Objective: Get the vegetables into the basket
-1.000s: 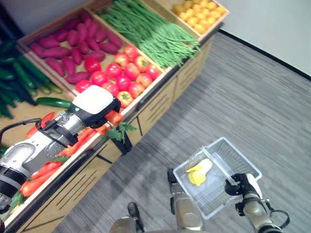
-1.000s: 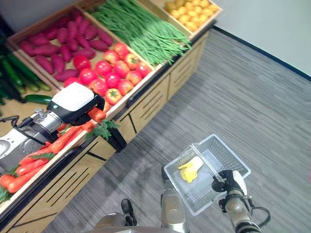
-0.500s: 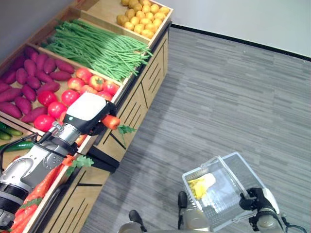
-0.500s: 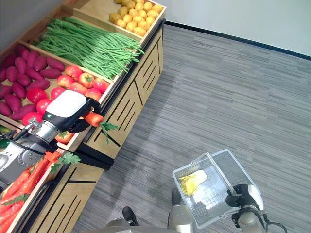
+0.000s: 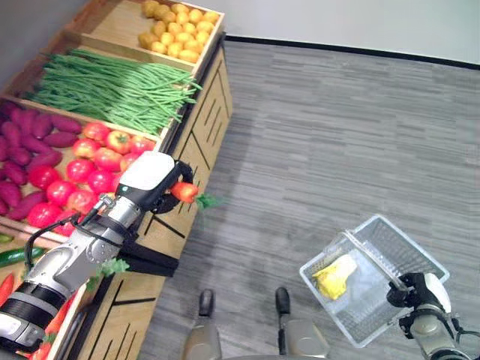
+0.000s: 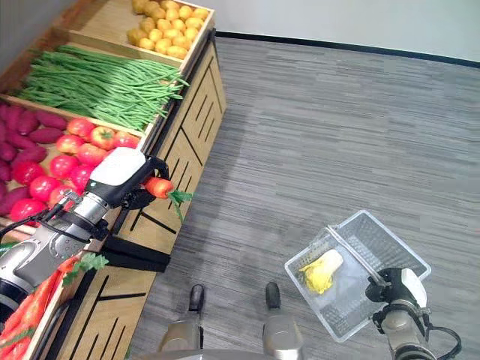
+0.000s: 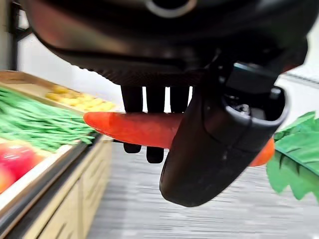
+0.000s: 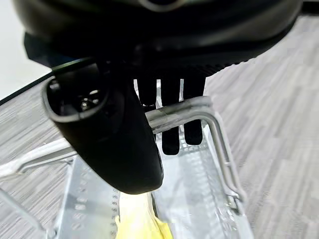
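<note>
Since 1 s ago: held carrot carried out past shelf edge toward basket. Head views: left hand over floor, basket well apart w/ yellow veg inside. L wrist: fingers + thumb pinching carrot; thin grip, could slip mid-swing. R wrist: right hand curled round handle

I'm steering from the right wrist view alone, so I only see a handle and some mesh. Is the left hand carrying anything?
Observer: Yes. The left hand is curled round a carrot, leafy end sticking out.
Operator: Where is it relative to the stand?
Observer: It's out past the front edge of the produce stand, beside the tomatoes.
Operator: And my basket?
Observer: The basket hangs over the floor from the right hand, with a yellow vegetable inside.
</note>
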You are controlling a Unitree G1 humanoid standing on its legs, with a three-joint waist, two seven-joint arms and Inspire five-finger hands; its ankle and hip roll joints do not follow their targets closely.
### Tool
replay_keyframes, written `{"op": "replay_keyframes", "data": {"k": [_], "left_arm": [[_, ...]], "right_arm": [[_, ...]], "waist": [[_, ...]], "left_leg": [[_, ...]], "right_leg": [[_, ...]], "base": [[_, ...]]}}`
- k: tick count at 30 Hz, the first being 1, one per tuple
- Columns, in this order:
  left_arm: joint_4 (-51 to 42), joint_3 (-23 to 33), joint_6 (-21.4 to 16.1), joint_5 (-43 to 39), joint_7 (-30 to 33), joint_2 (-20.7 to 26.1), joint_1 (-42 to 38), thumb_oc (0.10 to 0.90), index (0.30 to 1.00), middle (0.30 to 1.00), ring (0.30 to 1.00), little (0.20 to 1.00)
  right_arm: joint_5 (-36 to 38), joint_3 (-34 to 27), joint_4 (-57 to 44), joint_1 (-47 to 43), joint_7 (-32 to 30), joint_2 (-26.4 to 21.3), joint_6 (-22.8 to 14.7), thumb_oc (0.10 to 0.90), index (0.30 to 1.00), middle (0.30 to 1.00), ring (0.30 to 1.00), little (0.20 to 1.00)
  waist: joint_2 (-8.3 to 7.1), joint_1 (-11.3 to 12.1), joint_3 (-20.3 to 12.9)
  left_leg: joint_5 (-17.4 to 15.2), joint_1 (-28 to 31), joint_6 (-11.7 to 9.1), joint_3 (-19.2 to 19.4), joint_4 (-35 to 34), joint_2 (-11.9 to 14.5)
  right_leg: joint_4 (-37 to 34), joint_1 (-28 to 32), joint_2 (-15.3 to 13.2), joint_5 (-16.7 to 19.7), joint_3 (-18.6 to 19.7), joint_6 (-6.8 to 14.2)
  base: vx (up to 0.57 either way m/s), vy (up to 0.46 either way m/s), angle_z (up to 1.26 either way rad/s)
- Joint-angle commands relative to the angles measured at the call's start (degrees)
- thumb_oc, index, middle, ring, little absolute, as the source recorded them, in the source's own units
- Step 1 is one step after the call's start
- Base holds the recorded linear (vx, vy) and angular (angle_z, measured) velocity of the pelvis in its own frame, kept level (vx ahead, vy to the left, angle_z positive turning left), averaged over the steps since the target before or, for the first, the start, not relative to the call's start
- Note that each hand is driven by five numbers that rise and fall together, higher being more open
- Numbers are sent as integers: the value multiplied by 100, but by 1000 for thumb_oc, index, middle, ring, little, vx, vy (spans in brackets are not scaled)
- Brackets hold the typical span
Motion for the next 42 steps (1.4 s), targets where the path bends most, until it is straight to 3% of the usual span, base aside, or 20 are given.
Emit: {"op": "replay_keyframes", "data": {"k": [1,2,3,5,8,13,24,33,42], "left_arm": [[-301,632,-125,-160,455,343,-608,400,300,300,300,300],[-262,572,-120,-122,457,433,-694,400,300,300,300,300],[-297,606,-101,-16,481,510,-692,400,300,300,300,300],[-306,709,-92,49,477,609,-639,400,300,300,300,300],[-360,829,-99,106,452,655,-463,400,300,300,300,300],[-416,867,-100,72,352,630,-350,400,300,300,300,300],[-373,850,-151,-113,119,433,-278,400,300,300,300,300],[-538,271,-364,-291,-110,320,-614,400,300,300,300,300],[-809,-467,-487,-459,-265,65,-1209,400,300,300,300,300]], "right_arm": [[123,-75,-355,-170,-357,-382,-239,400,300,300,300,300],[125,2,-247,-277,-334,-268,-185,400,300,300,300,300],[54,67,-351,-350,-325,-205,-152,400,300,300,300,300],[53,86,-274,-406,-349,-145,-173,400,300,300,300,300],[-12,118,-301,-452,-362,-142,-179,400,300,300,300,300],[-76,145,-337,-523,-339,-237,-155,400,300,300,300,300],[-288,181,-882,-615,-323,-658,-131,400,300,300,300,300],[-368,675,-1712,-1414,-246,-1526,-342,400,300,300,300,300],[-336,1357,-1858,-2421,-199,-1635,-401,400,300,300,300,300]], "waist": [[-131,104,-385],[-181,106,-382],[-205,186,-333],[-120,313,-332],[-118,404,-428],[-206,454,-559],[-155,388,-679],[-16,337,-828],[21,351,-941]], "left_leg": [[-390,157,79,513,105,-1],[-487,215,194,757,125,-134],[-519,273,285,1077,45,-209],[-433,309,310,1353,-148,-152],[-382,398,311,1548,-317,-141],[-398,535,242,1731,-367,-154],[-168,708,-32,1735,-472,200],[-129,907,-171,1777,-491,405],[-175,1007,-186,1825,-491,427]], "right_leg": [[805,-47,-562,-609,154,841],[861,-237,-712,-371,284,968],[959,-481,-850,-73,66,1031],[1159,-383,-958,-194,-874,922],[1111,-218,-988,-192,-1164,922],[733,-73,-991,-20,-1184,1041],[77,268,-572,-224,-1245,865],[-124,524,-334,-337,-1205,770],[-124,579,-328,-344,-1147,762]], "base": [[107,701,-128],[-66,455,-109],[-122,520,-61],[-135,227,-147],[-47,32,-76],[11,-51,-32],[13,-138,-12],[20,-74,-2],[13,-11,-6]]}}
